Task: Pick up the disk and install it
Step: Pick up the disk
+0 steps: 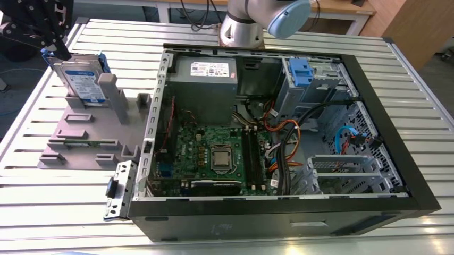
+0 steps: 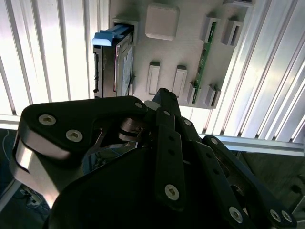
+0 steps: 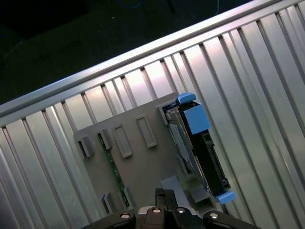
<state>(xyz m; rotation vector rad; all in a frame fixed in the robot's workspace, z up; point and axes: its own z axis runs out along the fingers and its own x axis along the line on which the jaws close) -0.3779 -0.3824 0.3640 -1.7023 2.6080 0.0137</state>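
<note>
The disk (image 1: 82, 79) is a silver drive with a white-and-blue label in a blue bracket. It stands on edge in a slot of the grey plastic stand (image 1: 74, 133), at the exterior view's left. My black gripper (image 1: 62, 52) hangs just above the disk's top corner, shut, with nothing between its fingers. In both wrist views the disk (image 2: 119, 67) (image 3: 195, 143) appears edge-on at the side of the stand (image 2: 176, 52) (image 3: 138, 167). The gripper (image 2: 161, 93) (image 3: 161, 193) sits a little above it and off to one side.
An open computer case (image 1: 397, 143) lies flat on the slatted metal table (image 1: 42, 196), with its motherboard, cables and power supply exposed. A drive bay with a blue bracket (image 1: 301, 71) sits at its far right. The arm's base (image 1: 245, 26) stands behind the case.
</note>
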